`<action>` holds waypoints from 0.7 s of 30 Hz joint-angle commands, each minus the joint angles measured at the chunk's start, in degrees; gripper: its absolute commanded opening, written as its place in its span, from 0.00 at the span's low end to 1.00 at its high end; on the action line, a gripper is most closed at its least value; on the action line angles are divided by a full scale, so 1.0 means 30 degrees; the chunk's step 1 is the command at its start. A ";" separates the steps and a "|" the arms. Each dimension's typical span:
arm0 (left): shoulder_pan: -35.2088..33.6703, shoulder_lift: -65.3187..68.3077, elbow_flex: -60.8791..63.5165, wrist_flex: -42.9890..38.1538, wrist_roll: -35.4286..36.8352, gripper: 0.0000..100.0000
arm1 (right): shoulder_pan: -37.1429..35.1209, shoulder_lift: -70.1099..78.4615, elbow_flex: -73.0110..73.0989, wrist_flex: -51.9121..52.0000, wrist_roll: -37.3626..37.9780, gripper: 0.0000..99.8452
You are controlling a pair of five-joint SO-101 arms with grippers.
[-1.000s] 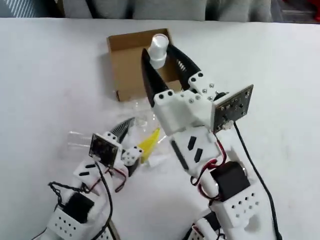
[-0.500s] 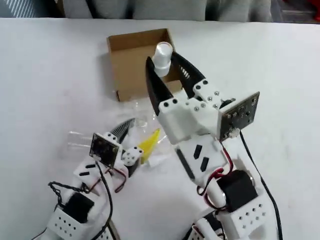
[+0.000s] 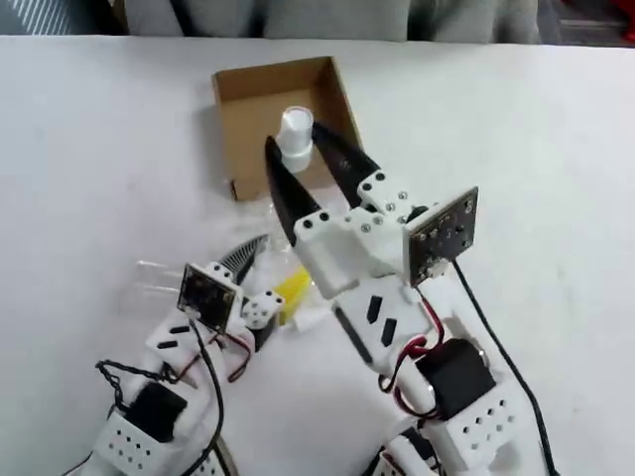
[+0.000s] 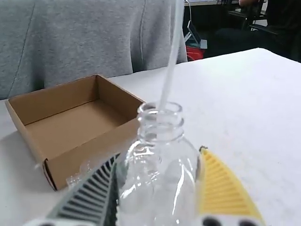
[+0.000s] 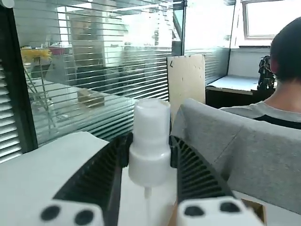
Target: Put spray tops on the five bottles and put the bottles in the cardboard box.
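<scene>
At the lower left of the high view, the left hand (image 3: 270,270) has not moved. It pinches a clear bottle (image 4: 157,179) between its grey finger and its yellow finger, just below the cardboard box (image 3: 253,124) on the white desk (image 3: 99,129).

The right hand (image 5: 149,143) is the one that has moved. A second ago it was over the right side of the box. Now it is lower and more to the left in the high view, closer to the bottle. It pinches the white spray top (image 3: 295,132) by its neck.

In the left wrist view, the thin tube (image 4: 167,70) of the spray top now goes into the bottle's open mouth. I think this means the top is lined up and needs to go down and be twisted on. This bottle has no top on yet and is not in the box.

The bottle's mouth points up. The spray top has its fat white head up and its tube down. Its long way runs up and down, and it leans a little.
</scene>
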 commanded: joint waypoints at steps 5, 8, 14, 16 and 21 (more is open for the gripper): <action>0.0161 -0.0396 -0.0059 0.0088 -0.0264 0.02 | -0.0249 -0.0044 0.0645 -0.0747 -0.0029 0.02; 0.0161 -0.0396 -0.0059 0.0088 -0.0264 0.02 | -0.0249 -0.0161 0.1436 -0.0747 -0.0117 0.02; 0.0161 -0.0396 -0.0059 0.0088 -0.0264 0.02 | -0.0278 -0.0220 0.2755 -0.0747 -0.0117 0.02; 0.0161 -0.0396 -0.0059 0.0088 -0.0264 0.02 | -0.0278 -0.0220 0.3136 -0.0747 -0.0147 0.02; 0.0132 -0.0396 -0.0059 0.0029 -0.0264 0.02 | -0.0278 -0.0220 0.3927 -0.0747 -0.0147 0.02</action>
